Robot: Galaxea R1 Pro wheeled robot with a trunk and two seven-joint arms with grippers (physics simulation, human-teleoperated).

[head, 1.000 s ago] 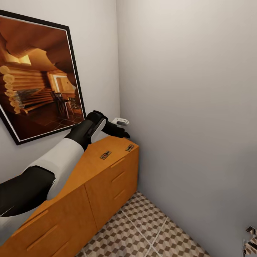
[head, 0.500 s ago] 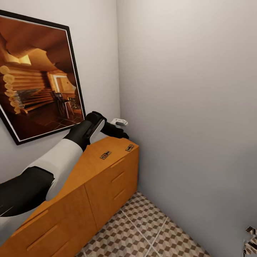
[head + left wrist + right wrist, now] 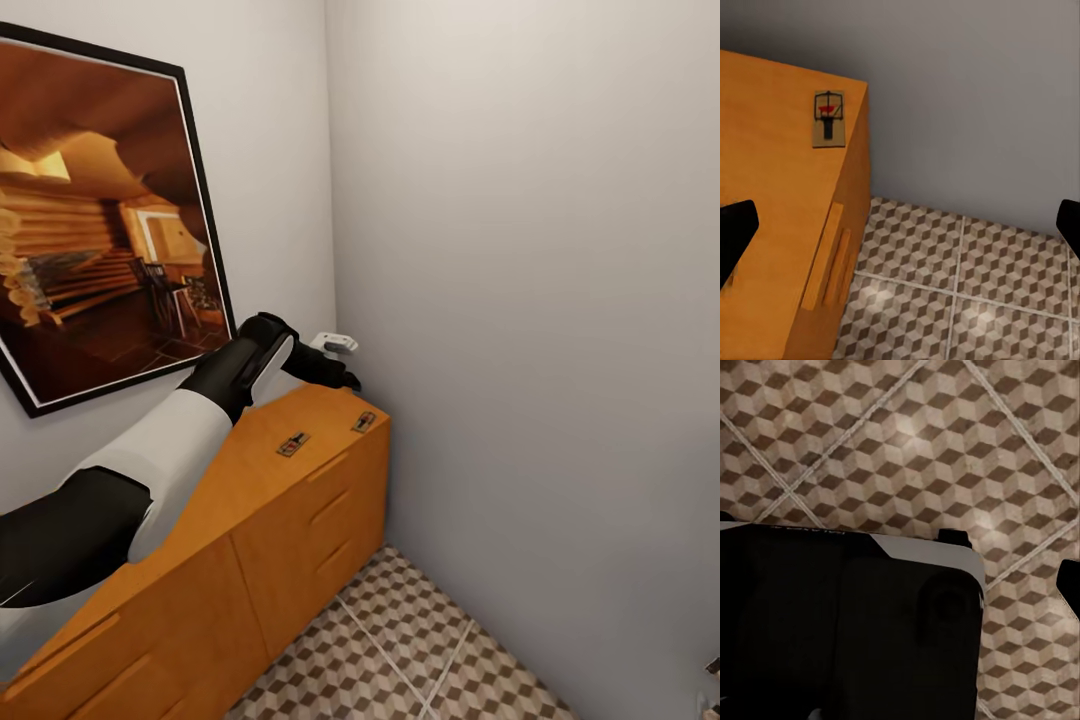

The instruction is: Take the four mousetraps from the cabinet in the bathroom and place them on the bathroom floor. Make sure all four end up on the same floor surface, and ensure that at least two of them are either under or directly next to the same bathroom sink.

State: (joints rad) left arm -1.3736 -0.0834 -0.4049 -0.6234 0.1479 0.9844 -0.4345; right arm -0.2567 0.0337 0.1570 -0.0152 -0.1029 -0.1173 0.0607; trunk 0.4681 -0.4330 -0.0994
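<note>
Here left pincer spread wide, hovering above cabinet.

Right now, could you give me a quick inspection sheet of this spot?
Surface: orange cabinet top, drawers shut.
Job's things: two mousetraps, near trap and far trap, flat on the cabinet top near its wall end.
Clutter: nothing seen.
Grippers: left gripper above the cabinet's far end, fingers spread in the wrist view, holding nothing.
Cables: nothing seen.
Surroundings: framed picture, grey walls, cube-pattern floor.
</note>
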